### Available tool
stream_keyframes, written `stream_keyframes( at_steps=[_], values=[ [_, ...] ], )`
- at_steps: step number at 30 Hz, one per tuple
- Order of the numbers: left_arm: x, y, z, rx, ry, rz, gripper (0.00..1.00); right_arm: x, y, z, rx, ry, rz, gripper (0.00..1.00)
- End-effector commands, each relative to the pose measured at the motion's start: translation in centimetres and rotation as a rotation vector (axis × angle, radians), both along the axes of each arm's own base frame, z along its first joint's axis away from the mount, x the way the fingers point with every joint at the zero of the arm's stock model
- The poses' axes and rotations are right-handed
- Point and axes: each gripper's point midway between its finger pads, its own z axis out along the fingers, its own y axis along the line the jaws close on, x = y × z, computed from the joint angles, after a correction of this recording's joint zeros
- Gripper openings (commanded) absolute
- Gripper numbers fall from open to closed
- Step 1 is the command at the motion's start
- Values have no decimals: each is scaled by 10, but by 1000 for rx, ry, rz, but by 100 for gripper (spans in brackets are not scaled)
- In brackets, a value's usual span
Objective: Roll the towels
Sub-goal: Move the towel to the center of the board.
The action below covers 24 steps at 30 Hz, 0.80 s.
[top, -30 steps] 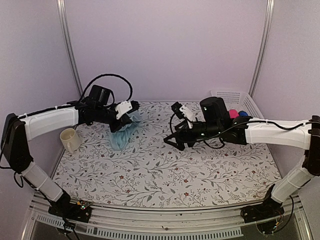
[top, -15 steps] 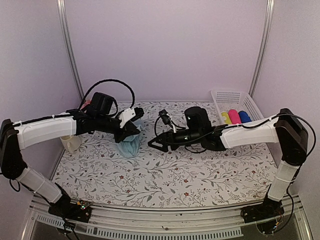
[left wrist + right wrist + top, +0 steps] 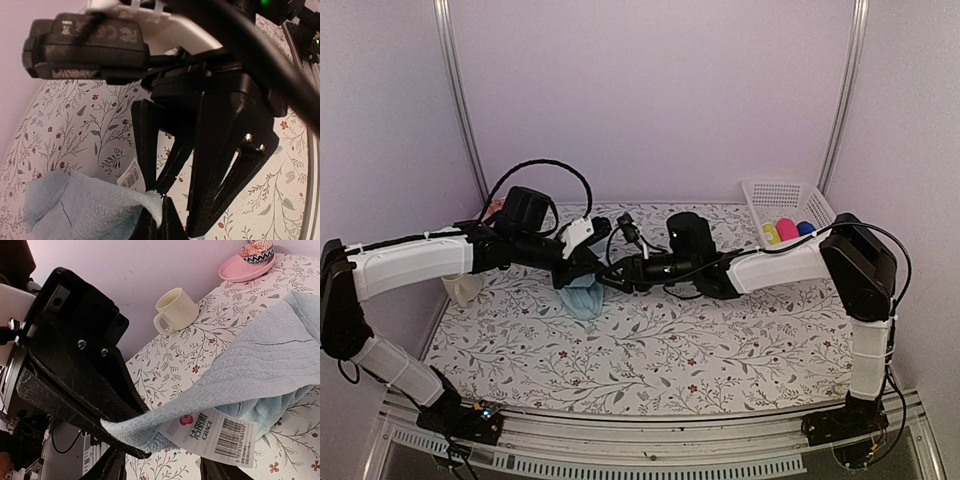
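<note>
The pale aqua towel (image 3: 582, 298) hangs crumpled from my left gripper (image 3: 590, 268), its lower part resting on the floral table. In the left wrist view my left gripper (image 3: 156, 220) is shut on a corner of the towel (image 3: 75, 210). My right gripper (image 3: 611, 274) is right next to that corner, open. In the right wrist view its fingers (image 3: 107, 467) stand wide apart below the held corner of the towel (image 3: 260, 355) and its white barcode label (image 3: 220, 432). A deep blue bundle (image 3: 807, 228) lies in the basket; I cannot tell if it is the royal blue towel.
A cream mug (image 3: 463, 288) stands at the table's left edge, also in the right wrist view (image 3: 175, 307). A pink plate with a patterned bowl on it lies at the back left. A white basket (image 3: 782, 192) at the back right holds yellow, pink and blue things.
My right arm has swung left across the table until its open gripper reached the towel corner. My left gripper has moved a little right and nearer with the towel.
</note>
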Motion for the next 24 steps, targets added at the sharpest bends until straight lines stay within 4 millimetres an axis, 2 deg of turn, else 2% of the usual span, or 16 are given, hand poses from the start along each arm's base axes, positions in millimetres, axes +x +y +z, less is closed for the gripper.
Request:
stream_keyframes(
  at_steps=[1,5,13,19,24],
  values=[
    [-9,-5,5,-25,-4,-28,0,-5,12,10,52,-14,49,50],
    [-9,-5,3,-21,-2,-27,0,-5,10,9,47,-16,42,41],
    [-6,-4,4,-14,-13,-7,0,-8,7,7,35,-21,48,5],
    [1,-1,7,-11,-37,29,0,-9,1,2,5,-39,34,3],
    [7,2,8,-2,-59,58,0,-3,-12,-5,-58,-60,-33,2]
  ],
)
